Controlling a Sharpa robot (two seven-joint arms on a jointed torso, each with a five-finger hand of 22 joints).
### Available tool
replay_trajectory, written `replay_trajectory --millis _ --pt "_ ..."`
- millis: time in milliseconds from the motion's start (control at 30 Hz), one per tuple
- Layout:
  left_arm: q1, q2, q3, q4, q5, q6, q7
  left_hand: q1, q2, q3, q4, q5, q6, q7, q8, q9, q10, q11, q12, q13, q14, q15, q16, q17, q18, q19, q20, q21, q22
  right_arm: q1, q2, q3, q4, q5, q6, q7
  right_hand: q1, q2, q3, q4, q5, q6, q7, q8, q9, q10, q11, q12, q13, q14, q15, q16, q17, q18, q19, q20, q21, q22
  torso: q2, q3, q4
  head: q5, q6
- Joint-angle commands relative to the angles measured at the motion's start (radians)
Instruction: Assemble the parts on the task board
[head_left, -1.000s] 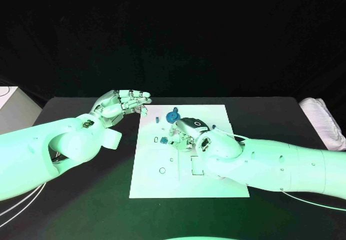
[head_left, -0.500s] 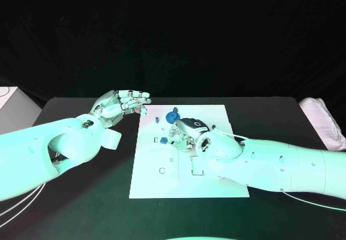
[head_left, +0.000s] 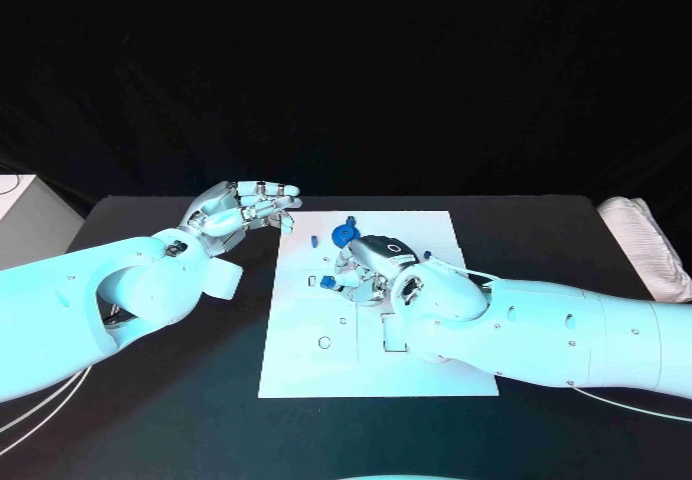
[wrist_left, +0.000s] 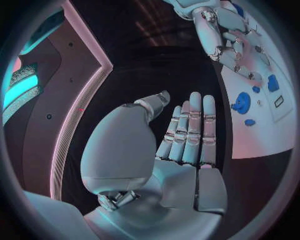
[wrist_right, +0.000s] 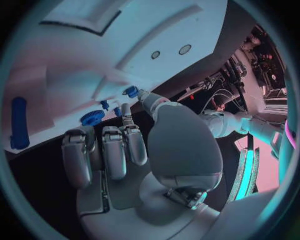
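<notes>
The right hand (head_left: 378, 262) is low over the middle of the task board (head_left: 433, 370), its fingers curled down among the small parts, and it has crept slightly toward the board's left edge since a second ago; a small blue part (head_left: 330, 282) now shows just beside its fingertips, clearer than in the earlier head views. Whether the fingers actually pinch a piece cannot be told, since the hand's back hides them from above and the right wrist view only shows the fingers (wrist_right: 115, 150) bent over the board with blue parts beyond them. The blue gear (head_left: 343, 235) lies near the board's far edge, apart from the hand, with a smaller blue piece (head_left: 310, 238) toward the far left corner; both lie where they lay before. The left hand (head_left: 238, 210) hovers off the board's far left corner above the black surface (head_left: 173, 400), fingers loosely curved and apart, holding nothing, and has not moved. The small shift suggests the right hand is moving in to grasp the small blue part by its fingertips, so the assembly looks to be at an early, fine-positioning step.
</notes>
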Motion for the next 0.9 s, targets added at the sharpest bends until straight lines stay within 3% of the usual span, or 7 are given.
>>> replay_trajectory --millis 33,233,433,900 --pt "0.000 0.003 0.000 0.000 -0.003 0.017 0.006 -0.010 0.003 -0.002 0.001 0.002 -0.005 0.001 -0.006 0.001 -0.008 -0.002 0.001 0.002 -0.007 0.003 0.005 0.001 0.013 -0.010 0.000 0.005 0.000 0.006 0.011 0.001 0.002 0.005 0.040 -0.009 -0.002 -0.009 -0.014 0.003 0.011 -0.006 0.002 -0.003 -0.001 0.029 0.006 -0.004 0.182 0.101 0.006 -0.005 0.231 -0.007 0.105 0.007 0.004 0.263 -0.001 -0.0020 -0.0011 0.000 0.002" --pt "0.000 0.004 0.000 -0.001 -0.003 0.016 0.005 -0.010 0.003 -0.002 0.001 0.002 -0.005 0.001 -0.006 0.001 -0.008 -0.002 0.001 0.002 -0.007 0.003 0.005 0.001 0.013 -0.010 0.000 0.005 0.000 0.012 0.042 0.002 -0.017 0.011 0.094 -0.022 -0.002 -0.013 -0.024 0.004 0.013 -0.007 0.002 -0.003 -0.001 0.027 0.006 -0.007 0.180 0.100 0.007 -0.005 0.231 -0.007 0.105 0.008 0.004 0.263 0.001 -0.0011 0.0027 -0.003 0.004" --pt "0.000 0.003 0.000 0.001 -0.003 0.015 0.004 -0.010 0.003 -0.002 0.001 0.002 -0.005 0.001 -0.006 0.001 -0.008 -0.002 0.001 0.002 -0.007 0.003 0.005 0.001 0.013 -0.010 0.000 0.005 0.000 0.015 0.069 0.002 -0.048 -0.001 0.120 -0.038 -0.001 -0.014 -0.028 0.004 0.013 -0.009 0.002 -0.003 -0.002 0.026 0.006 -0.007 0.179 0.100 0.007 -0.005 0.230 -0.006 0.104 0.008 0.004 0.263 0.001 -0.0027 0.0028 -0.002 0.005" --pt "0.001 0.003 0.000 0.002 -0.003 0.016 0.002 -0.010 0.003 -0.002 0.001 0.002 -0.005 0.001 -0.006 0.001 -0.008 -0.002 0.001 0.002 -0.007 0.003 0.005 0.001 0.013 -0.010 0.000 0.005 0.000 0.017 0.116 0.002 -0.101 -0.096 0.116 -0.082 -0.002 -0.014 -0.037 0.006 0.012 -0.012 0.002 -0.004 -0.002 0.024 0.007 -0.011 0.177 0.100 0.007 -0.006 0.228 -0.006 0.103 0.008 0.002 0.261 0.004 0.0021 0.0032 -0.001 0.003"
